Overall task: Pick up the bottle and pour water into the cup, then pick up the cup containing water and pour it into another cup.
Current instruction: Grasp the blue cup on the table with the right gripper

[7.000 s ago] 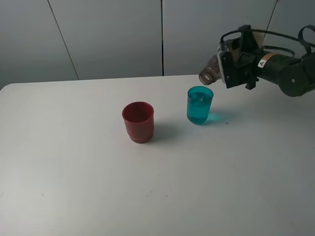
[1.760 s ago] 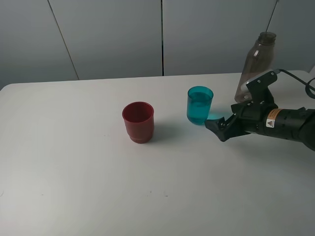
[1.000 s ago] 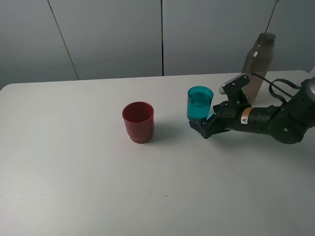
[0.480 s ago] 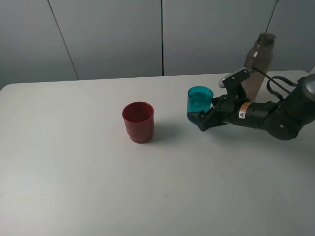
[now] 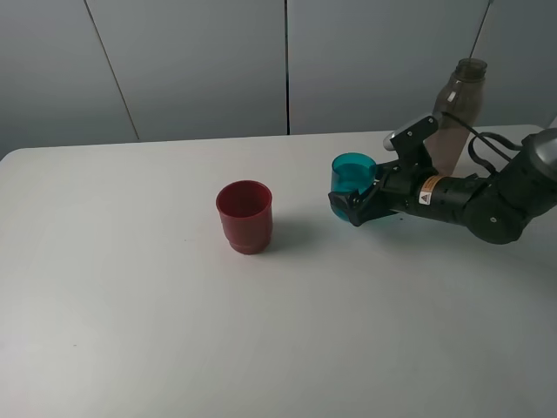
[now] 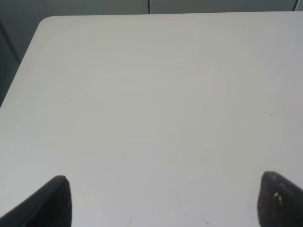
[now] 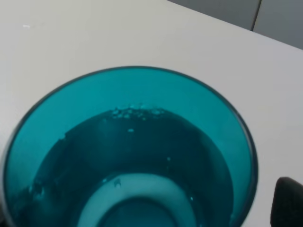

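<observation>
The teal cup [image 5: 352,171] stands on the white table [image 5: 130,305], right of middle, with water in it. In the right wrist view the cup [image 7: 132,142] fills the picture. My right gripper [image 5: 352,204] reaches in from the right, its jaws either side of the cup's lower half; a dark fingertip [image 7: 287,201] shows with a strip of table between it and the rim. The red cup [image 5: 244,215] stands upright to the left, apart. The grey-brown bottle [image 5: 457,111] stands upright at the back right, behind my right arm. My left gripper [image 6: 165,203] is open over bare table.
The table's back edge meets a grey panelled wall [image 5: 200,61]. My right arm [image 5: 487,200] lies low across the table's right side, with a cable looped by the bottle. In the left wrist view the table's far corner [image 6: 45,21] shows.
My right gripper has come down and moved left until its jaws enclose the teal cup's base. The bottle has been set down, and the red cup has not moved.
</observation>
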